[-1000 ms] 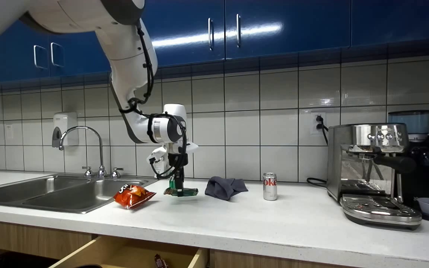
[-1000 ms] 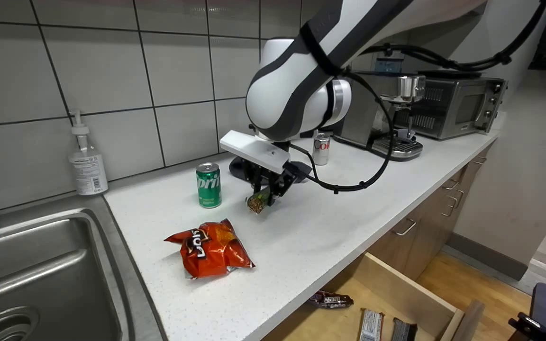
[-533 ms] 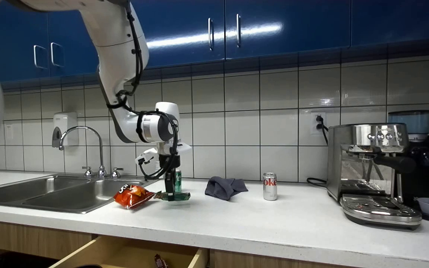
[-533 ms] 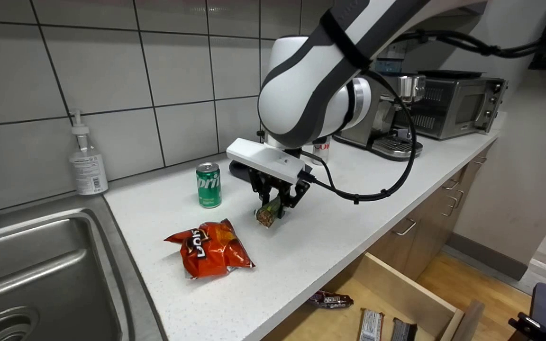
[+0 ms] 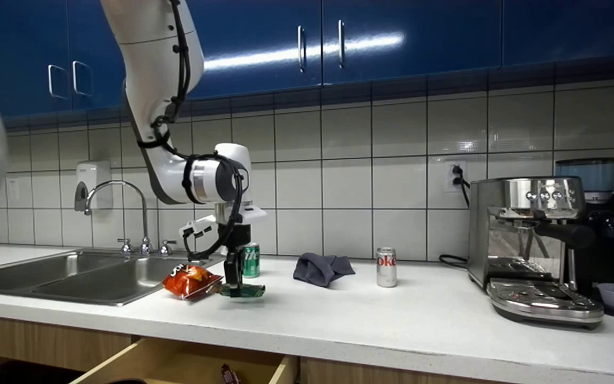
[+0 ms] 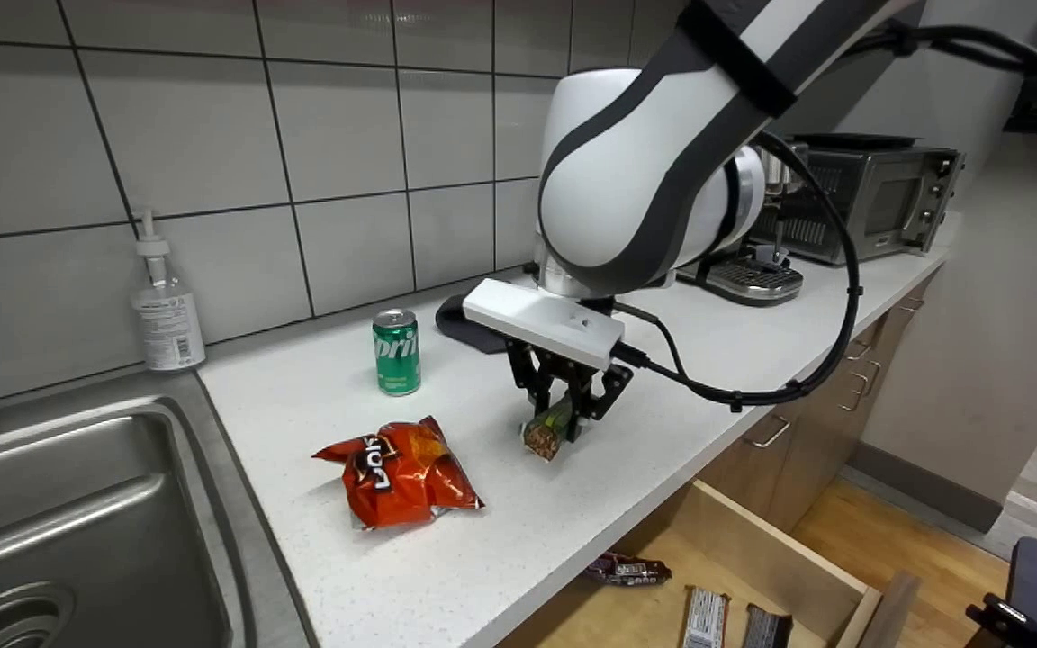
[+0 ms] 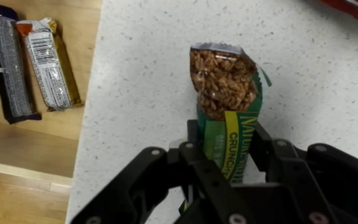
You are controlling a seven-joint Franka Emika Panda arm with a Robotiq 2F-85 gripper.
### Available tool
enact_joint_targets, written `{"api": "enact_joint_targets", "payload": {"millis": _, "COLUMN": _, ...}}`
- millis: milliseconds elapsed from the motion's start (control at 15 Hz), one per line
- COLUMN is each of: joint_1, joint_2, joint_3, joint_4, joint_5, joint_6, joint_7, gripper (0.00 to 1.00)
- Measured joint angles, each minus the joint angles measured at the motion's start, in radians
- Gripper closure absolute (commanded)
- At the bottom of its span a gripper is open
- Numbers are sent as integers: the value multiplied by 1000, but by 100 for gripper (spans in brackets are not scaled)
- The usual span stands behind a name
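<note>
A green Nature Valley granola bar (image 7: 225,84) sits crosswise between the black fingers of my gripper (image 7: 227,137), which are shut on its sides. Its clear end, showing oats, points away from the gripper; its rear part is hidden behind the fingers. In both exterior views the bar (image 6: 544,438) is held low over the white counter. A red Doritos bag (image 6: 406,477) lies nearest to it, apart from it in this view. Behind the gripper stands a green Sprite can (image 5: 251,261).
Below the counter's front edge a wooden drawer (image 6: 780,549) is pulled out, with several wrapped bars (image 7: 47,65) inside. A sink (image 5: 104,280), grey cloth (image 5: 322,269), Coke can (image 5: 386,268) and espresso machine (image 5: 531,245) are also around.
Keeping hold of the granola bar, my gripper has moved across the counter toward the front edge and drawer side. The Sprite can has come out from behind it. The other objects stay put.
</note>
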Motion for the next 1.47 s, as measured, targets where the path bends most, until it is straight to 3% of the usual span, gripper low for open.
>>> {"api": "enact_joint_targets", "payload": {"millis": 1467, "joint_1": 0, "joint_2": -202, "joint_3": -18, "joint_4": -368, "joint_5": -192, "joint_6": 82, "joint_7": 448, "gripper": 84}}
